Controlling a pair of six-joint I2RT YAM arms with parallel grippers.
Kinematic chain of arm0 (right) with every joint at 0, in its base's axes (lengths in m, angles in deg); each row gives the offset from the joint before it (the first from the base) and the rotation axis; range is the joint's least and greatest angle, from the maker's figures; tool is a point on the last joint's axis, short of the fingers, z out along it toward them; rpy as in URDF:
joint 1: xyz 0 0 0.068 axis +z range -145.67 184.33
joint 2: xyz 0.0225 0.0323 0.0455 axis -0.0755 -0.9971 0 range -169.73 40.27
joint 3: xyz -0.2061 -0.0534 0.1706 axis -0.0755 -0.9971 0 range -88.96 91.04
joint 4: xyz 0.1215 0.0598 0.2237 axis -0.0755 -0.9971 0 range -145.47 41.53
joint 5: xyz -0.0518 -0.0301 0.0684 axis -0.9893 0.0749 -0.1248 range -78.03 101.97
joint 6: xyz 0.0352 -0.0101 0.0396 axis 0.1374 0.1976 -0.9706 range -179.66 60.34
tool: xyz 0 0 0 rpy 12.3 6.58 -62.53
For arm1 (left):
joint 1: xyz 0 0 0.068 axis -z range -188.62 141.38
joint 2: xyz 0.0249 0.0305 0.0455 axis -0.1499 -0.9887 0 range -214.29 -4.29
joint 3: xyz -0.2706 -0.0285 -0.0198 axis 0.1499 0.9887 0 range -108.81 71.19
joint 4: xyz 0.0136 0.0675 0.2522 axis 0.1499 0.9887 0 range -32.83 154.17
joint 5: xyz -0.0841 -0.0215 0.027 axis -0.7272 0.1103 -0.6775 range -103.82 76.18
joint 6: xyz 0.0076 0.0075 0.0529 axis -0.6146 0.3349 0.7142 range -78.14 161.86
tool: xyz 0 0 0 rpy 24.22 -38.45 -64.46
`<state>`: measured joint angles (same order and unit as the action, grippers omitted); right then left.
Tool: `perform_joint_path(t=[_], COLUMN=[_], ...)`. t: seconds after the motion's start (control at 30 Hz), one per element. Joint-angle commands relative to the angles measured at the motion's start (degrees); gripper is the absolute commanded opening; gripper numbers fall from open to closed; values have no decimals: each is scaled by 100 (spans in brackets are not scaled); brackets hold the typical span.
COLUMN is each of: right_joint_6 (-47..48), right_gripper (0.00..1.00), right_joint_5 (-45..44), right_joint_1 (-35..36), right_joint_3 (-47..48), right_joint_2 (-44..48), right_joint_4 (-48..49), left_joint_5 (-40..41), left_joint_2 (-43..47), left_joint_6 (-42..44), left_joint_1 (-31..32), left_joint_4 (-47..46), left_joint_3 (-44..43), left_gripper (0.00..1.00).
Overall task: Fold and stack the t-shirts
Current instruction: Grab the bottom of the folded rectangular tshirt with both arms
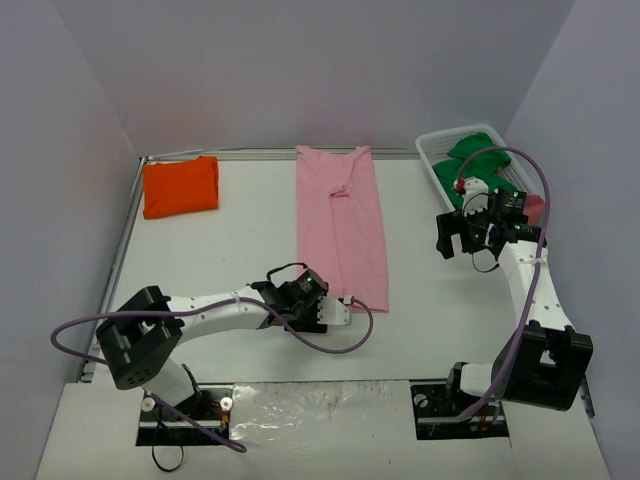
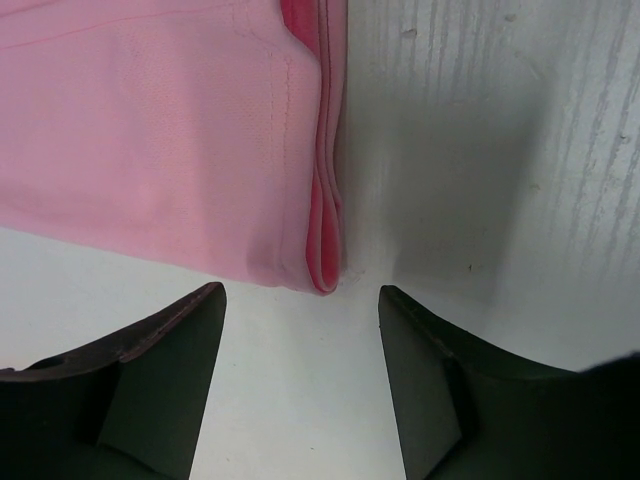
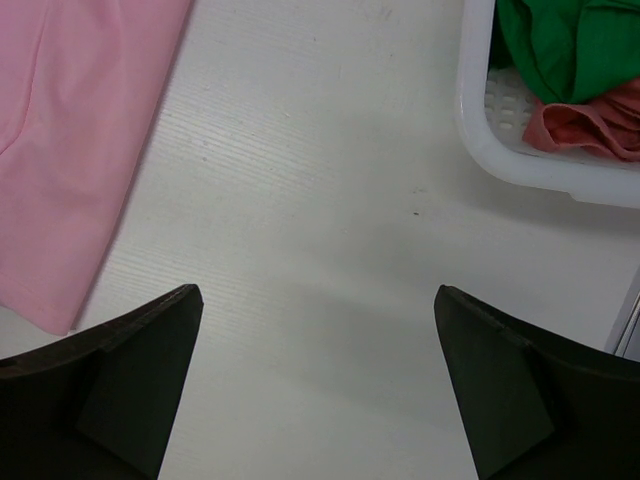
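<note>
A light pink t-shirt [image 1: 341, 222] lies folded into a long narrow strip down the middle of the table. A bright orange t-shirt [image 1: 181, 186] lies folded at the back left. My left gripper [image 1: 343, 309] is open and low at the strip's near hem. In the left wrist view the left gripper [image 2: 302, 292] has a folded corner of the pink shirt [image 2: 170, 140] just ahead of its jaws, not touching. My right gripper [image 1: 447, 237] is open and empty, raised near the basket. In the right wrist view the right gripper [image 3: 318, 292] is over bare table, the pink shirt [image 3: 70, 140] at left.
A white slatted basket [image 1: 431, 152] at the back right holds green cloth [image 1: 480, 163] and a reddish-pink cloth. It also shows in the right wrist view [image 3: 530, 165]. Grey walls enclose the table at left, back and right.
</note>
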<state>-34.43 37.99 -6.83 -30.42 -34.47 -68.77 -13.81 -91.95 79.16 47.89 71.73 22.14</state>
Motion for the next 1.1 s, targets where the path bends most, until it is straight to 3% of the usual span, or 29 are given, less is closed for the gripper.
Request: perform_joint_path(t=[0.0,0.23,0.53,0.8,0.93,0.97,1.07], right_joint_6=[52,78,96,113,122,122,122], right_gripper=[98,98,98,98,98,98,98], right_joint_5=[26,-18,-62,-97,-106,-115,-106], right_joint_1=[44,79,105,131,140,149,149], right_joint_3=[-54,-62,-71,-89,-89,-89,-98], right_joint_2=[-14,-49,-76,-85,-85,-85,-93], right_joint_4=[-10,-10,-18,-19,-27,-27,-27], left_joint_5=[104,78,148,219,254,254,245], left_joint_2=[-50,-164,-331,-454,-533,-551,-647], left_joint_6=[-74,-91,-91,-91,-91,-91,-109], left_joint_1=[0,0,-9,-9,-17,-17,-44], left_joint_4=[-103,-103,-121,-182,-174,-182,-104], left_joint_3=[-60,-95,-130,-157,-157,-165,-227], left_gripper=[61,58,43,35,22,15,12])
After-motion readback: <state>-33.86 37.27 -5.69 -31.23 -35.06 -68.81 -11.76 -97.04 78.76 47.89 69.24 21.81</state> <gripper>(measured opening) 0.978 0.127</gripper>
